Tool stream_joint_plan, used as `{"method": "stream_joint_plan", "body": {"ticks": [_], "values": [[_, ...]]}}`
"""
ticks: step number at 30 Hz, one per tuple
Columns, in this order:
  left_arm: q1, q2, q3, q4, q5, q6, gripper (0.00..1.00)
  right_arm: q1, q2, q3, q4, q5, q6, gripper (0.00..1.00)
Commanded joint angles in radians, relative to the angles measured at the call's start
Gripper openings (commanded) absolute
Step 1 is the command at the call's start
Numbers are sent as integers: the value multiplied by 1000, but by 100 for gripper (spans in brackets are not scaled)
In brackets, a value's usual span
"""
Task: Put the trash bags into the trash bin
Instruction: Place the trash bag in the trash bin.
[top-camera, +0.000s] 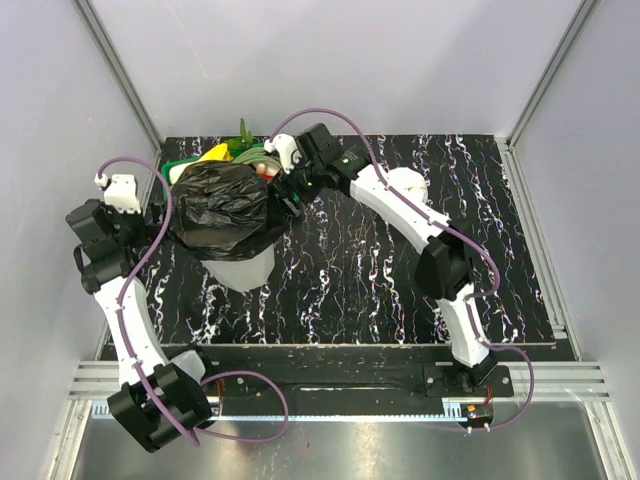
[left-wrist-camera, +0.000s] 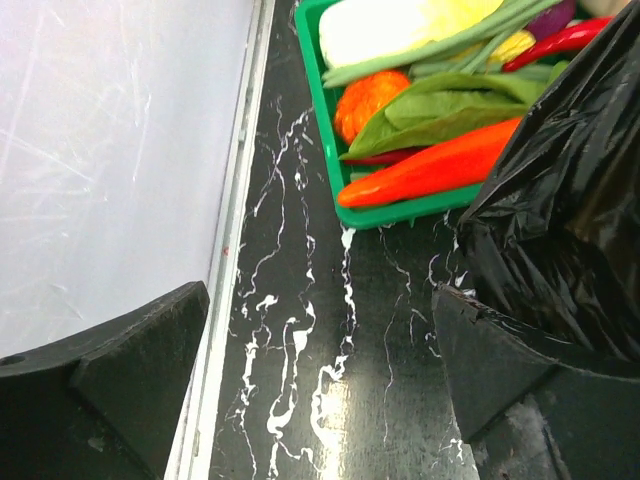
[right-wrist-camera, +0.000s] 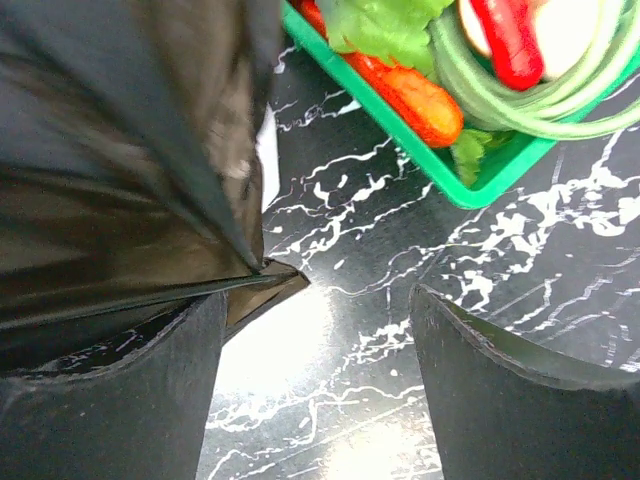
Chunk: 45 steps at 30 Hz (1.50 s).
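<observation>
Top view: trash bin (top-camera: 240, 268) stands left of table (top-camera: 400, 290) centre, roughly 9 o'clock. Trash bag (top-camera: 222, 205) sits bunched over its rim and hides the mouth; only the white lower wall shows beneath. How deep the film goes inside, can't tell. Green basket (top-camera: 182, 164) of toy vegetables is just behind the bin, at 12 o'clock from it. Left gripper (top-camera: 153, 215) is at the bag's 9 o'clock, close against the film. Right gripper (top-camera: 284, 186) is at its 2 o'clock, at the bag's edge. Jaw spacing is not readable from this view.

Left wrist: left gripper (left-wrist-camera: 320, 385) has its jaws spread wide, with only marbled tabletop between them. The bag (left-wrist-camera: 570, 200) fills the 3 o'clock side and its lower folds lie right at the right-hand finger (left-wrist-camera: 500, 375). The other finger (left-wrist-camera: 140, 375) is by the white side wall (left-wrist-camera: 100, 150). The basket (left-wrist-camera: 395, 212) is at 12 to 1 o'clock, holding an orange-red pepper (left-wrist-camera: 430, 172), green leaf (left-wrist-camera: 440, 108) and pale cabbage (left-wrist-camera: 400, 25).

Right wrist: right gripper (right-wrist-camera: 315, 385) is also spread, pinching nothing. Bag film (right-wrist-camera: 120, 150) covers 9 to 11 o'clock and drapes over the left-hand finger (right-wrist-camera: 150, 400); one corner pokes slightly into the gap. The right-hand finger (right-wrist-camera: 500, 390) is clear of it. Basket corner (right-wrist-camera: 455, 182) is at 1 o'clock, with a carrot (right-wrist-camera: 415, 98), red chili (right-wrist-camera: 510, 35) and green beans (right-wrist-camera: 530, 105).
</observation>
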<state>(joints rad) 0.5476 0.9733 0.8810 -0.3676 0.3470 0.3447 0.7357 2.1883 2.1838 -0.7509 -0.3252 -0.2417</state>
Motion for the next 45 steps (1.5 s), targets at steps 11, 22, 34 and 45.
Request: {"method": "stream_joint_plan", "body": {"ticks": [11, 22, 34, 45], "values": [[17, -19, 251, -188, 118, -62, 99, 2, -197, -18, -36, 259, -125, 83], [12, 111, 314, -221, 109, -170, 99, 14, -222, -45, -22, 71, -105, 82], [-129, 174, 282, -321, 96, -125, 99, 93, -300, -219, 30, 49, -113, 81], [-215, 220, 268, -303, 84, -116, 99, 163, -303, -223, 56, 90, -107, 80]]}}
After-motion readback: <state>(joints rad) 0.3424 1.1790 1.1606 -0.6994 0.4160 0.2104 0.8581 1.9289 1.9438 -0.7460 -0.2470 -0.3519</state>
